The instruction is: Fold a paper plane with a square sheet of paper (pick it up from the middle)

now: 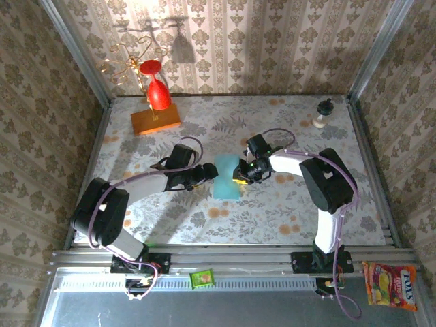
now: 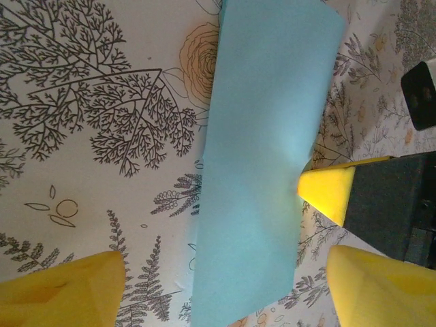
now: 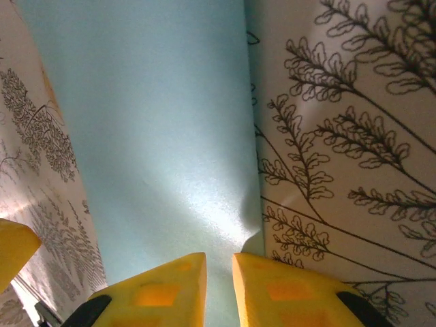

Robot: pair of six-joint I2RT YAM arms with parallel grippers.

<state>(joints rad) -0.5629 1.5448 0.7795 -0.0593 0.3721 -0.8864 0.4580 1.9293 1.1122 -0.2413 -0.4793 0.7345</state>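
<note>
A thin, plain light-blue paper sheet (image 1: 227,180), folded into a long narrow rectangle, lies flat near the middle of the floral-patterned worktop (image 1: 286,211), between the two arms. The left end effector (image 1: 209,172) sits at the sheet's left long edge; in the left wrist view its yellow fingers (image 2: 68,289) stand wide apart, one on each side of the sheet's (image 2: 262,150) near end, and hold nothing. The right end effector (image 1: 240,174) meets the opposite long edge. In the right wrist view its jaws are narrow, with only a slim gap, right at the paper's (image 3: 157,136) border. Whether they pinch the sheet I cannot tell. An orange rectangular block (image 1: 156,120) stands well apart at the back left.
</note>
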